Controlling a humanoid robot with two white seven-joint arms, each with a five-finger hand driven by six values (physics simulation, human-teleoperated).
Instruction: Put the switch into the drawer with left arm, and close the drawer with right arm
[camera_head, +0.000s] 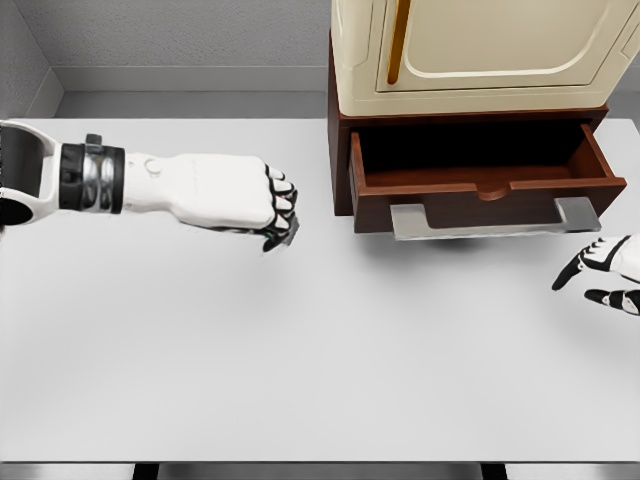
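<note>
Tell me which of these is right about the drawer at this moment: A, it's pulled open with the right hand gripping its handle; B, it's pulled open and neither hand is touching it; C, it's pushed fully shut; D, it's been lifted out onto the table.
B: the drawer stands pulled out, the left hand off to its left and the right hand below its handle, both apart from it.

We see the drawer (485, 175) pulled open from the base of a cream cabinet at the far right of the tabletop. It is dark red-brown wood with a flat grey bar handle across its front, and its shadowed inside shows nothing in it. Of the switch (289, 232) we see only a small dark grey piece, poking out from under the curled fingers of the left hand (250, 200), left of the drawer, above the tabletop.
</note>
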